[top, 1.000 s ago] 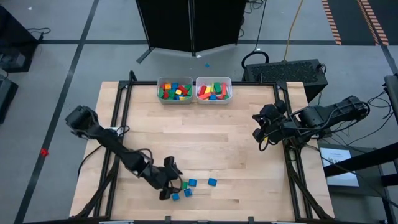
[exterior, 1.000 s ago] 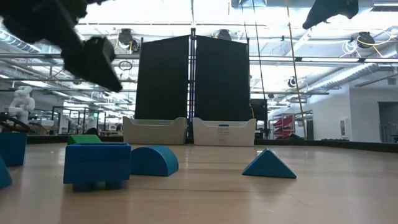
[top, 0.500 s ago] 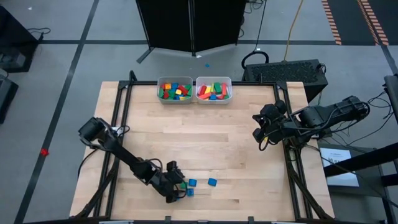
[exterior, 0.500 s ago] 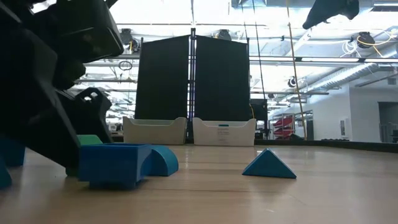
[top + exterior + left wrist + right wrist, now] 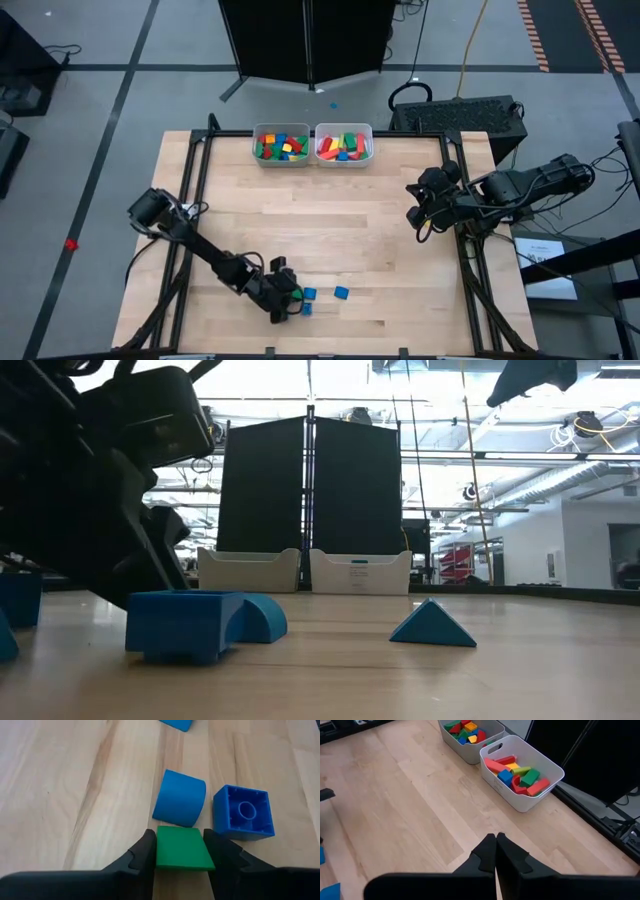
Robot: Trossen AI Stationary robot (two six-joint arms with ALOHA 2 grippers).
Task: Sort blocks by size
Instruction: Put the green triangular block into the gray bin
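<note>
The left pincer (image 5: 180, 851) is being held low over the counter (image 5: 330, 230) at about 7 o'clock, its fingers (image 5: 142, 855) clamped against both sides of a green block (image 5: 181, 848). A rounded blue block (image 5: 179, 798) and a square blue block (image 5: 244, 813) are lying just beyond it. The right pincer (image 5: 496, 851) is being kept fully closed and empty, at 3 o'clock. Sorted blocks (image 5: 343, 146) are contained in two bins (image 5: 312, 161) at 12 o'clock.

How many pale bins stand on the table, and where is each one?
2. They stand side by side at the table's far edge, near its middle: the left bin and the right bin. No other bin shows in any view.
</note>
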